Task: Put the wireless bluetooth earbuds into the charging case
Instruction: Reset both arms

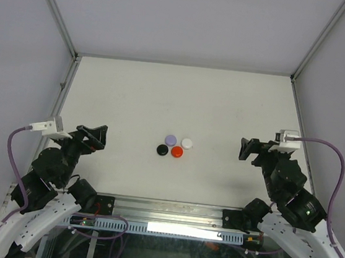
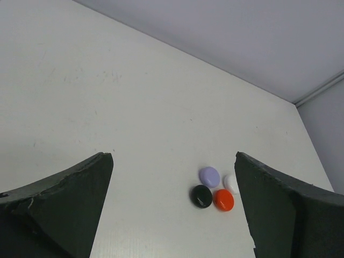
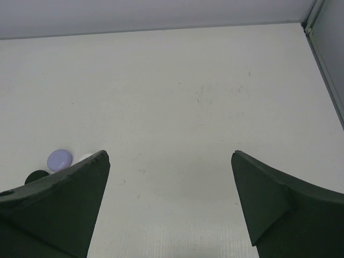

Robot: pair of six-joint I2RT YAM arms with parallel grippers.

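Four small rounded, pebble-like shells lie in a tight cluster at the table's middle: lavender (image 1: 170, 139), white (image 1: 187, 143), black (image 1: 162, 150) and orange-red (image 1: 177, 152). They look like closed charging cases. No separate earbuds show. My left gripper (image 1: 101, 138) hovers open to the cluster's left, pointing at it. In the left wrist view the lavender (image 2: 209, 176), black (image 2: 201, 196) and orange-red (image 2: 223, 200) shells sit ahead between the open jaws (image 2: 173, 158); the white one (image 2: 230, 183) is half hidden by the right finger. My right gripper (image 1: 243, 149) is open to the cluster's right, holding nothing (image 3: 170, 156).
The white table (image 1: 164, 91) is walled by grey panels with metal corner posts (image 1: 70, 42). A metal rail (image 1: 169, 211) runs along the near edge between the arm bases. In the right wrist view the lavender shell (image 3: 59, 159) peeks past the left finger.
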